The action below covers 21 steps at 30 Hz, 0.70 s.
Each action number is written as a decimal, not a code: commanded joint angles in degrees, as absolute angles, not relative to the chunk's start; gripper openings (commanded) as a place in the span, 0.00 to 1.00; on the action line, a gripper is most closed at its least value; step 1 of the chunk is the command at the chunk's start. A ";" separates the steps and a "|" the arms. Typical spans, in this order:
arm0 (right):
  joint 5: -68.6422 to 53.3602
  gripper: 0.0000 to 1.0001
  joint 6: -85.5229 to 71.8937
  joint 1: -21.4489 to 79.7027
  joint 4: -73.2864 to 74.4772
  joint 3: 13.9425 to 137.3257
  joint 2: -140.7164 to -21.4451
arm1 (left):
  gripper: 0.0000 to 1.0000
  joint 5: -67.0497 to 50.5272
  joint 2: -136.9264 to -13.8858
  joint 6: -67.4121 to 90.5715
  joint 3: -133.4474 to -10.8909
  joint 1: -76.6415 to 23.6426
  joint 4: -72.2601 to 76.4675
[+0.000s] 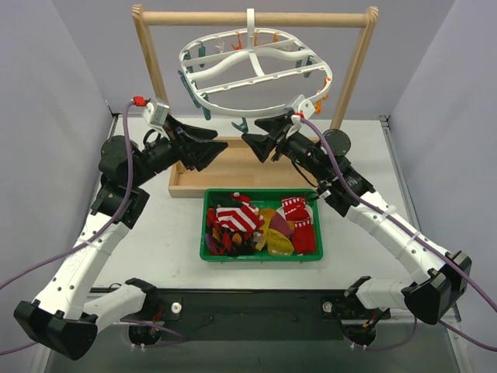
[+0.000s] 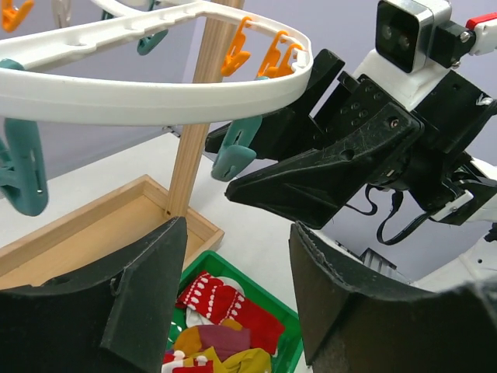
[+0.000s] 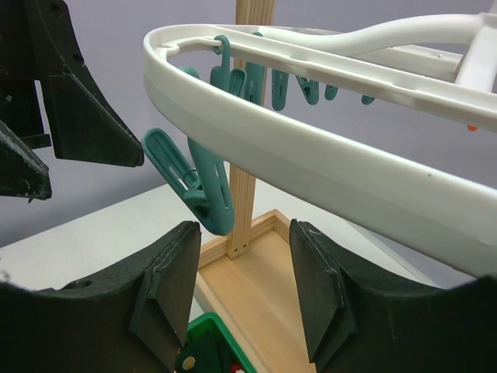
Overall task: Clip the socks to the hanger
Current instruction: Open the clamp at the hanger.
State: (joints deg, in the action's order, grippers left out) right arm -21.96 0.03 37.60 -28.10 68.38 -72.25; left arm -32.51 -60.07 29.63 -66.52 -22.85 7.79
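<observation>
The white oval hanger [image 1: 252, 70] hangs by its hook from a wooden bar, with teal and orange clips dangling from its rim. A mixed heap of socks [image 1: 260, 225] lies in a green bin below; no sock is on the hanger. My left gripper [image 1: 224, 144] and right gripper [image 1: 248, 143] face each other just under the hanger's front rim, close to a teal clip [image 1: 241, 124]. In the left wrist view the left gripper [image 2: 237, 287] is open and empty above the socks [image 2: 225, 311]. The right gripper [image 3: 245, 287] is open and empty, a teal clip [image 3: 198, 186] just above its left finger.
The wooden bar rack [image 1: 233, 17] stands on a shallow wooden tray base [image 1: 225, 167] right behind the green bin [image 1: 260, 257]. The two grippers are nearly tip to tip. Grey walls close in the table on both sides.
</observation>
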 commanded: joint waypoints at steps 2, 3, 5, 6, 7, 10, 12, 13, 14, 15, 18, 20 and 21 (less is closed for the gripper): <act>-23.91 0.49 0.00 38.41 -34.45 71.72 -72.95 | 0.66 -34.37 -62.31 31.38 -70.39 -23.73 11.95; -23.73 0.49 0.00 38.32 -34.45 71.72 -72.95 | 0.67 -34.28 -62.84 31.38 -70.57 -23.90 12.04; -23.82 0.49 0.00 38.41 -34.45 71.72 -73.04 | 0.68 -34.02 -63.37 31.29 -71.45 -24.34 12.22; -23.73 0.49 0.00 38.50 -34.54 71.72 -73.04 | 0.68 -33.49 -63.80 31.46 -71.89 -24.43 12.13; -23.82 0.49 0.00 38.50 -34.45 71.81 -73.12 | 0.68 -33.23 -64.07 31.81 -72.24 -24.43 12.30; -23.91 0.48 -1.22 38.58 -34.45 71.89 -73.21 | 0.68 -30.95 -65.12 32.43 -73.91 -24.43 12.30; -23.91 0.48 -1.32 38.67 -34.45 71.98 -73.30 | 0.68 -29.89 -65.74 32.87 -74.88 -24.43 12.13; -23.99 0.48 -1.23 38.67 -34.37 72.07 -73.30 | 0.68 -29.45 -66.00 33.13 -75.23 -24.43 12.13; -23.91 0.48 -1.23 38.76 -34.28 71.98 -73.21 | 0.67 -29.18 -66.18 33.66 -75.58 -24.43 12.13; -23.99 0.48 -1.32 38.76 -34.36 71.98 -73.30 | 0.67 -29.09 -66.70 33.92 -75.76 -24.43 12.04; -23.91 0.47 -1.14 38.93 -34.19 71.89 -73.13 | 0.66 -28.92 -67.32 34.01 -76.38 -24.70 11.95; -23.91 0.47 -1.32 38.94 -34.19 71.98 -73.21 | 0.65 -29.00 -67.50 33.58 -76.55 -24.87 11.60; -23.91 0.47 -1.32 39.11 -34.19 72.07 -73.21 | 0.64 -29.09 -67.59 33.40 -76.47 -24.87 11.51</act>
State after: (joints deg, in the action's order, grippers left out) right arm -22.11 -0.71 38.41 -28.51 69.08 -72.99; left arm -30.20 -67.05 32.58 -73.82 -24.36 10.20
